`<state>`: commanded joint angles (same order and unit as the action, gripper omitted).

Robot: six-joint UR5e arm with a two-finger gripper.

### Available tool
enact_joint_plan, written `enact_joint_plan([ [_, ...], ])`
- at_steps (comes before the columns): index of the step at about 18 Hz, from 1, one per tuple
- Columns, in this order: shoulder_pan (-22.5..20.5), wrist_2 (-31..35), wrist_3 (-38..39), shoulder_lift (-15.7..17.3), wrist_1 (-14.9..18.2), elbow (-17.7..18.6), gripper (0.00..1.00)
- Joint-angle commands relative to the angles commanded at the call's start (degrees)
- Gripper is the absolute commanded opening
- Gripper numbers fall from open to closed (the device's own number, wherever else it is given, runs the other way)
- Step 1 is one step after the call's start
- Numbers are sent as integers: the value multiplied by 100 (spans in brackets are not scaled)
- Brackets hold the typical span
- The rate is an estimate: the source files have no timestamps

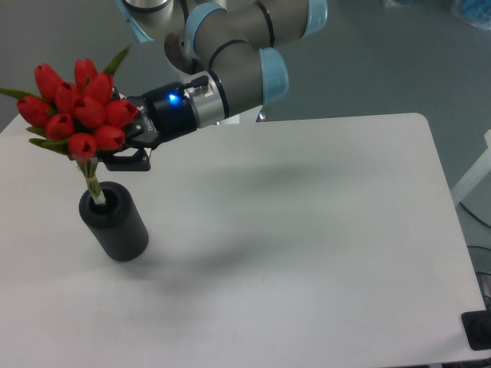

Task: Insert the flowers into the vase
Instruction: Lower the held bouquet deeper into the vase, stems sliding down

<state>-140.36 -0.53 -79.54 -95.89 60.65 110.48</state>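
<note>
White and matte, the surface (322, 230) fills most of the view, with grey floor beyond its far edge. A grey arm (230, 54) with pale blue joint covers reaches in from the top and bends down toward the left side.

Its black pincer (123, 146) points left, a blue light glowing on the body just behind it. The fingers (130, 161) are clamped on the flowers (77, 107), gripping the bunch just under the heads, where the buds hide most of the contact. How narrow the gap between the fingers is cannot be made out, since the blooms and leaves cover it.

The flowers are a tight cluster of red tulip buds with a few green leaves sticking out to the left and upward. The heads sit directly left of the pincer, touching it. A thin bundle of pale green stems runs down from the buds, slightly tilted, and its lower end dips into the mouth of the vase (119, 226). Most of the stem length is still outside, above the rim.

The vase, a plain black cylinder, stands on the left part of the surface, below and slightly left of the pincer and apart from it. It leans a little in this view, its opening toward the upper left.

Some pale lettering shows on the pincer body, too small and blurred to read
</note>
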Motion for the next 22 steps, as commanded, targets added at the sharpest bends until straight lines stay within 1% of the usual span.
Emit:
enact_joint_plan([
  [4, 0, 9, -87, -18, -26, 70, 3],
  [8, 0, 17, -728, -18, -26, 482, 4],
  [10, 0, 18, -896, -35, -35, 632, 4],
  [13, 9, 26, -1037, -88, -44, 703, 4],
  [16, 26, 35, -1308, -263, -70, 712, 4],
  [20, 35, 44, -1766, -352, -62, 949, 4],
  [22, 35, 44, -1846, -395, -62, 1002, 4],
])
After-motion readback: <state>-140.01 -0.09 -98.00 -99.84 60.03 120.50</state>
